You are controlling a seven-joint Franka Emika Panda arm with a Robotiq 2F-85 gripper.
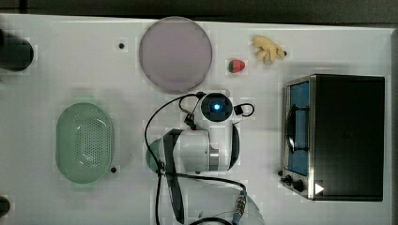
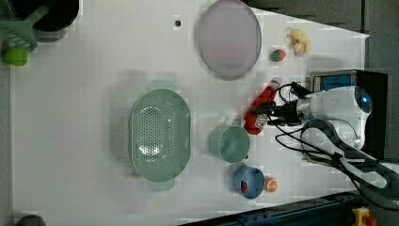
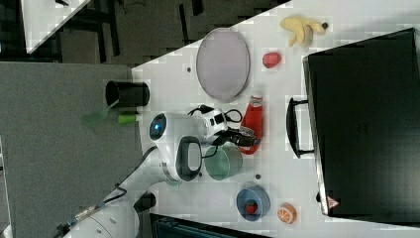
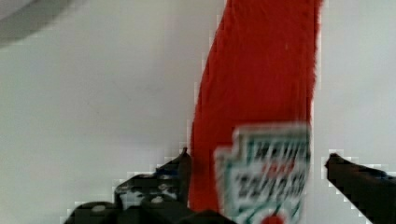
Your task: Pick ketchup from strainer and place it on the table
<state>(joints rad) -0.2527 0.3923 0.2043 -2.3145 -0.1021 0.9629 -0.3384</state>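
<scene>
Ketchup (image 2: 260, 107) is down, lying on its side on the white table (image 2: 84, 94), between the purple plate (image 2: 228, 37) and the teal cup (image 2: 233, 143). Over in the left view, the pale green strainer (image 2: 160, 136) sits well apart from it. The gripper (image 4: 257, 170) hangs right over the bottle's label end, and in the wrist view one finger (image 4: 180, 168) is touching the bottle's side while there's a sliver of table showing between the other and the label: jaws spread, nothing clamped
</scene>
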